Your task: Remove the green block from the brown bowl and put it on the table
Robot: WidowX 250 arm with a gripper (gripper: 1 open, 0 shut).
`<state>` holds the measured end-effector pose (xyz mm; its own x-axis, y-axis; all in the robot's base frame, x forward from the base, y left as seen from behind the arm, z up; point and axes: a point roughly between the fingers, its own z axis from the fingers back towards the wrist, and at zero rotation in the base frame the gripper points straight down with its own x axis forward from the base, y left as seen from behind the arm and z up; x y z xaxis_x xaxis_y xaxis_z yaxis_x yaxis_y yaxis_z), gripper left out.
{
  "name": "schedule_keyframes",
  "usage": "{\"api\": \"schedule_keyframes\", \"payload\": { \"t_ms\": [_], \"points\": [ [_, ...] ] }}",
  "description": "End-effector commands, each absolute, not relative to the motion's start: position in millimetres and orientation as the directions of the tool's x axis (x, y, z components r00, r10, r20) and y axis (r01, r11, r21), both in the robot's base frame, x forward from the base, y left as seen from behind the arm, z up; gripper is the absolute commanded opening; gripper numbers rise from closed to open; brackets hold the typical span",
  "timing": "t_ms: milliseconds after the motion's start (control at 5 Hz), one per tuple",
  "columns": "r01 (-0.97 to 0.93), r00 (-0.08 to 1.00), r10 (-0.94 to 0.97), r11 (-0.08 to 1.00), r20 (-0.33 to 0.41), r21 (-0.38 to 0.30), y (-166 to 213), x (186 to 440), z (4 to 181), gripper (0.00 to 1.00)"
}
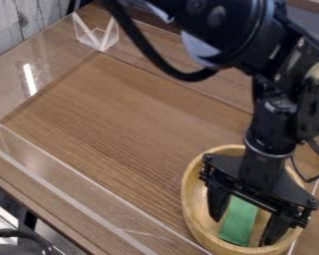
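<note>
The brown bowl (202, 221) sits at the table's near right corner, a shallow tan wooden dish with a thick rim. Inside it lies the green block (239, 223), only partly showing between the black fingers. My gripper (247, 217) points straight down into the bowl, open, with one finger (218, 206) on each side of the block. The fingers straddle the block; I cannot tell whether they touch it. The black arm rises from the bowl toward the top right.
The brown wood-grain table (123, 120) stretches left and back from the bowl. Low clear acrylic walls (49, 184) border its left and near edges. A small clear bracket (96, 33) stands at the far left corner.
</note>
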<state>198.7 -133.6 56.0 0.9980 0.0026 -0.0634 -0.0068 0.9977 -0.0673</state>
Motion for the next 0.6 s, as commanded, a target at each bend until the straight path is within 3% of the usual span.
{"api": "schedule_keyframes", "payload": {
  "t_ms": [0,400],
  "points": [
    [-0.012,1.000,0.012,0.997,-0.004,-0.080,-141.7,208.4,67.6,1.00],
    [-0.009,1.000,0.010,0.998,0.013,-0.063,-140.8,223.4,70.3,1.00]
  ]
}}
